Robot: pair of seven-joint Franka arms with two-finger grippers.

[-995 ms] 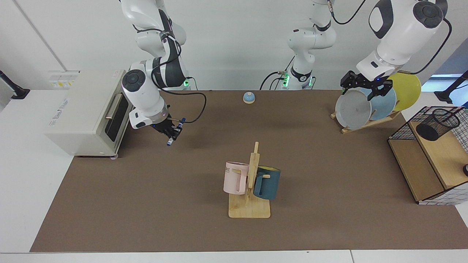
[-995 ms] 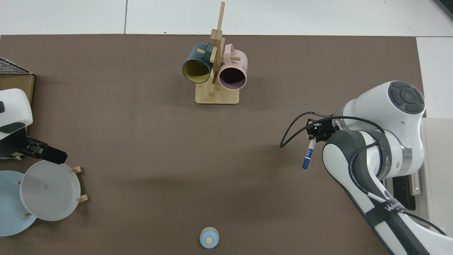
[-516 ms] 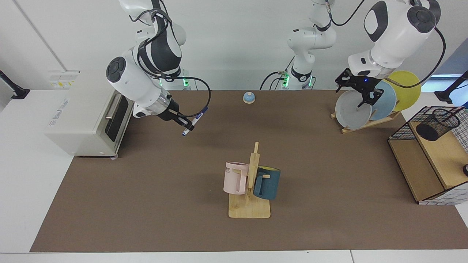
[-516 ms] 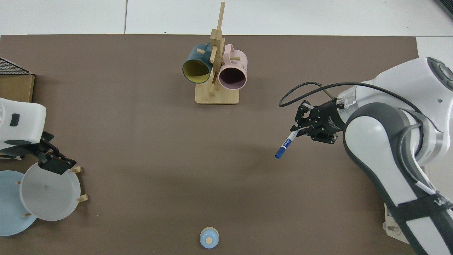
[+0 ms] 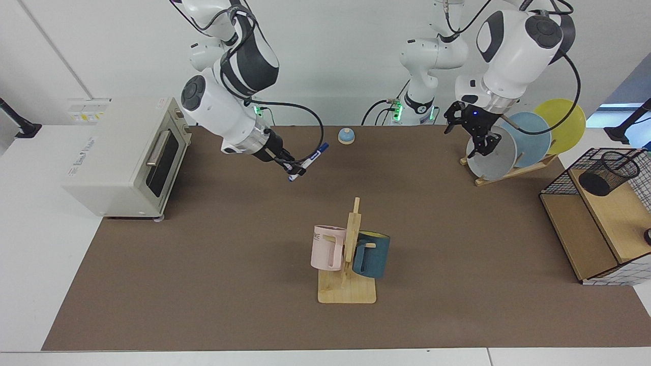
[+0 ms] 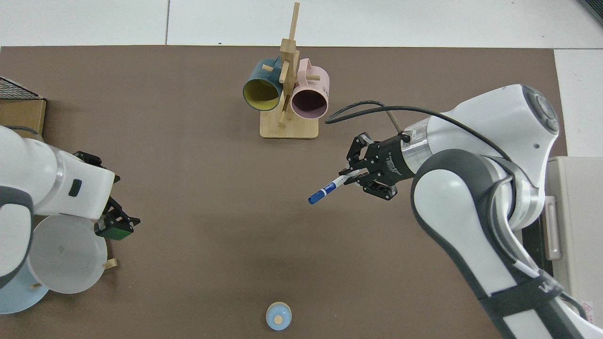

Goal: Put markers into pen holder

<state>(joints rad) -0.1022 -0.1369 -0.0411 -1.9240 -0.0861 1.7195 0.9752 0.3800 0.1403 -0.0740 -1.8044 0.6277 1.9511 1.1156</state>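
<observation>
My right gripper point(image 5: 294, 168) point(image 6: 354, 175) hangs above the table's back left in the facing view, shut on the rear end of the marker point(image 5: 309, 159) point(image 6: 330, 188). The marker is slim and white with a blue band, and its blue cap points away from the gripper, slightly upward. The pen holder point(image 5: 608, 173), a small black mesh cup, stands on the wooden shelf at the far right of the facing view and is out of the top view. My left gripper point(image 5: 470, 136) point(image 6: 115, 225) hovers open and holds nothing, just in front of the plates.
A wooden mug tree point(image 5: 349, 254) with a pink mug and a teal mug stands mid-table. A toaster oven point(image 5: 127, 152) sits at the left, a blue bell point(image 5: 346, 135) at the back, a plate rack point(image 5: 511, 147) with three plates and a wire rack point(image 5: 595, 234) at the right.
The right arm swung away from the toaster oven and carried the marker toward the table's middle. The left arm moved from over the plates toward the middle as well.
</observation>
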